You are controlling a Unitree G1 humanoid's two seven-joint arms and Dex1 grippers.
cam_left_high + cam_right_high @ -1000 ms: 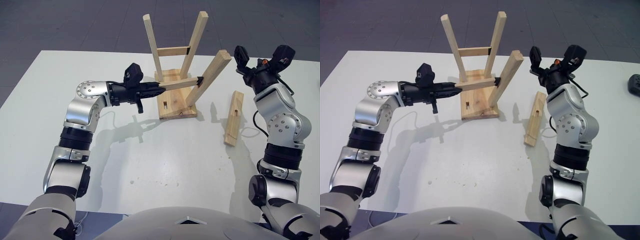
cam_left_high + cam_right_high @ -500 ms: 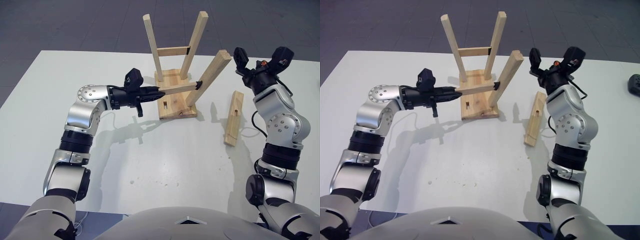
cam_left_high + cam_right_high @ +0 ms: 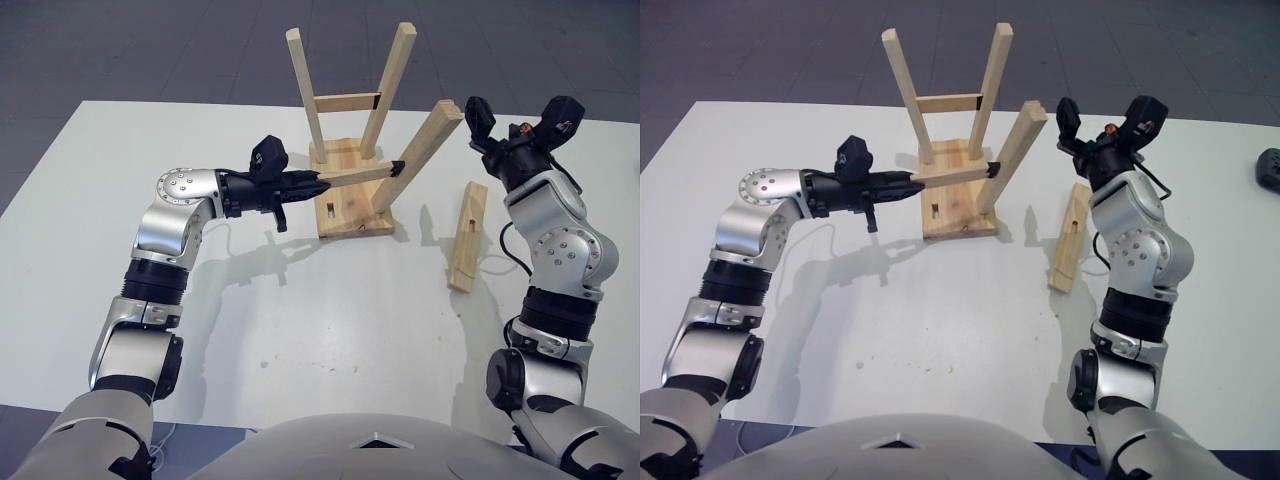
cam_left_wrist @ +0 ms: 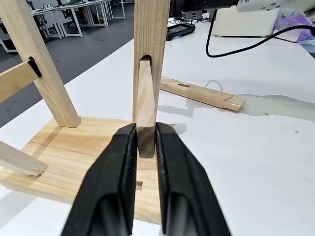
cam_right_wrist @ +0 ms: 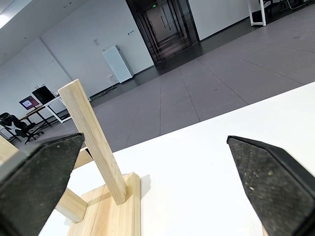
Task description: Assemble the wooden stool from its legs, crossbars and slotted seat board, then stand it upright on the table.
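Roughly past halfway, by my read. The seat board (image 3: 345, 215) lies underside-up on the table (image 3: 330, 310), towards the far middle. Two far legs (image 3: 305, 90) stand in it, splayed apart at the top and tied by an upper crossbar (image 3: 345, 102). A third leg (image 3: 420, 155) is planted at the near right corner of the board and leans outwards to the right.

Step in hand looks like the second crossbar. The left gripper (image 3: 318, 183) is clamped on one end of the lower crossbar (image 4: 146, 108), holding it about level above the board. The wrist view shows its far tip entering the slot in the third leg. I can't tell whether it is fully seated.

The right gripper (image 3: 520, 112) is spread wide and holds nothing. It is raised just right of the third leg's top, not touching.

Left to do:
- The loose leg (image 3: 466, 237) lies flat on the table right of the board, well clear of both grippers. It has to go in.
- Any remaining crossbars.
- Flip the stool upright.

All parts are pale unfinished wood, square-section, with dark marks at the crossbar joints. With the third leg tilted like that, its joint looks loose to me.
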